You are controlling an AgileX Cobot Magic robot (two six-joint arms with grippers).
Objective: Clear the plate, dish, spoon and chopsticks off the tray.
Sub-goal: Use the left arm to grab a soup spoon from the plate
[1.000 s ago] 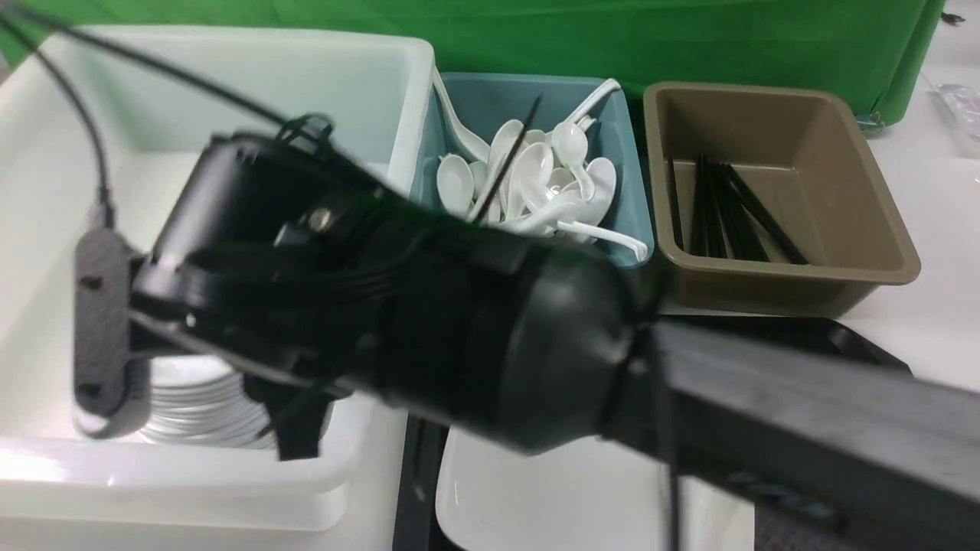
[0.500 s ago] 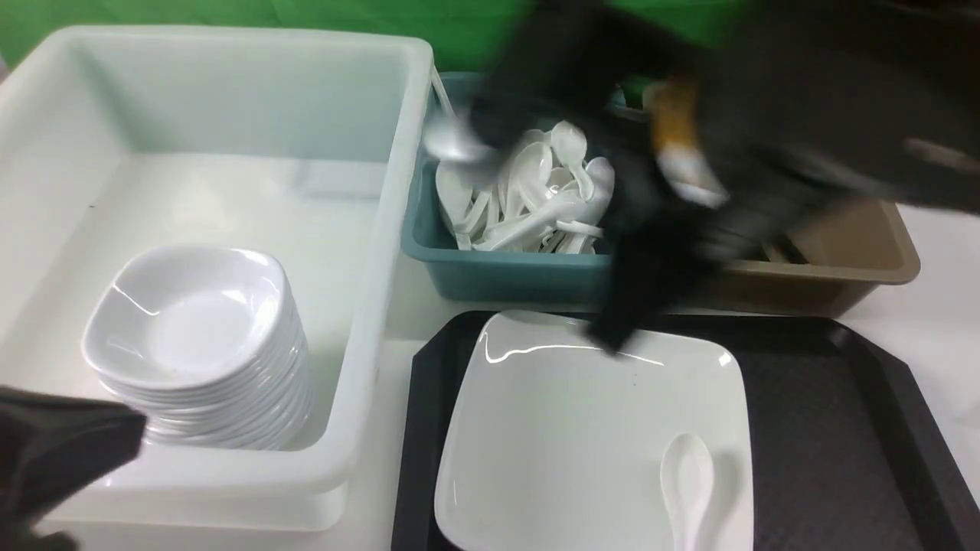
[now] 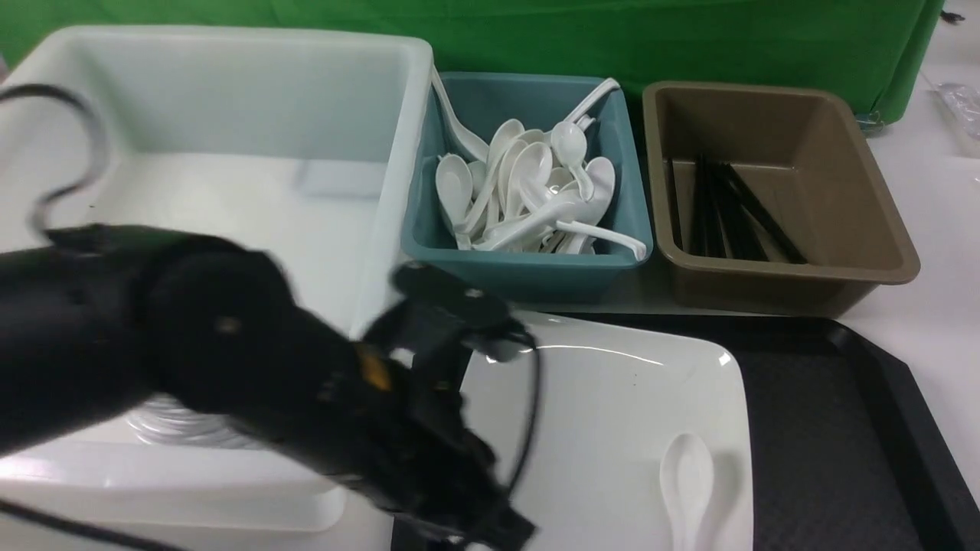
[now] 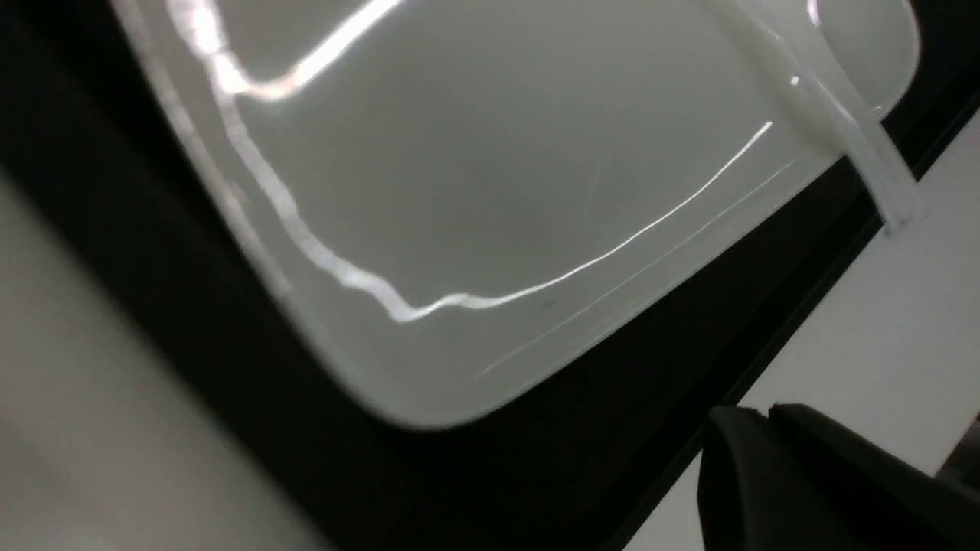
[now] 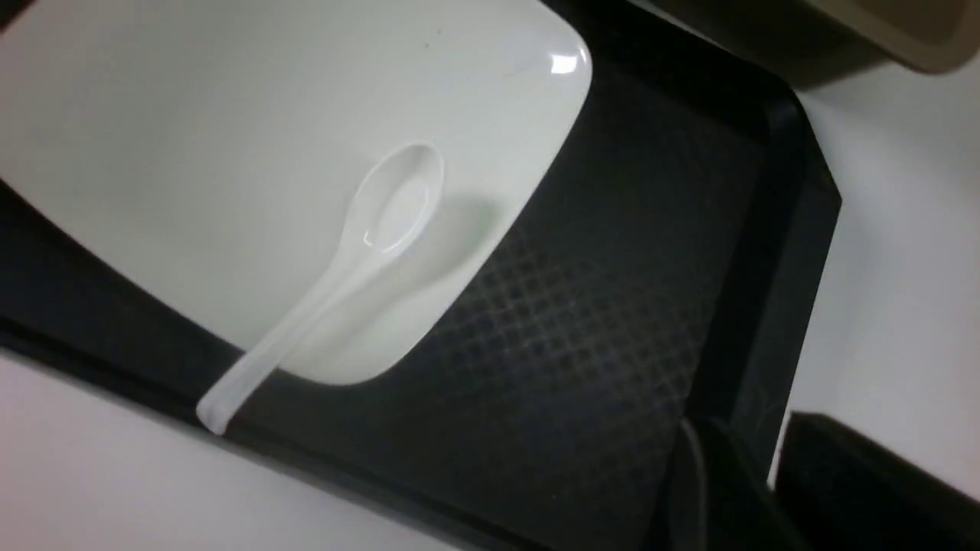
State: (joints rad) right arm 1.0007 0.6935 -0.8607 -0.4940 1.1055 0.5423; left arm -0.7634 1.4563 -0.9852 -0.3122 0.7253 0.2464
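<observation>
The large white plate (image 3: pixel 612 428) lies on the black tray (image 3: pixel 827 428). A white spoon (image 3: pixel 687 478) rests on its near right part, and in the right wrist view the spoon (image 5: pixel 390 207) has its handle reaching past the plate (image 5: pixel 230 115) onto the tray's rim. My left arm (image 3: pixel 230 360), blurred, crosses the white bin's front and the tray's left edge. My left gripper (image 4: pixel 766 413) is shut and empty, over the plate's left edge. My right gripper (image 5: pixel 754 436) hangs over the tray's right rim, fingers slightly apart with nothing between them. Small dishes (image 3: pixel 176 425) are mostly hidden.
A big white bin (image 3: pixel 230 99) stands at the left. A teal bin (image 3: pixel 528 268) behind the tray holds several white spoons. A brown bin (image 3: pixel 796 283) to its right holds black chopsticks (image 3: pixel 727 214). A green cloth hangs at the back.
The right arm swung from over the white bin to the right and out of the front view. The left arm came in from the lower left across the bin's front.
</observation>
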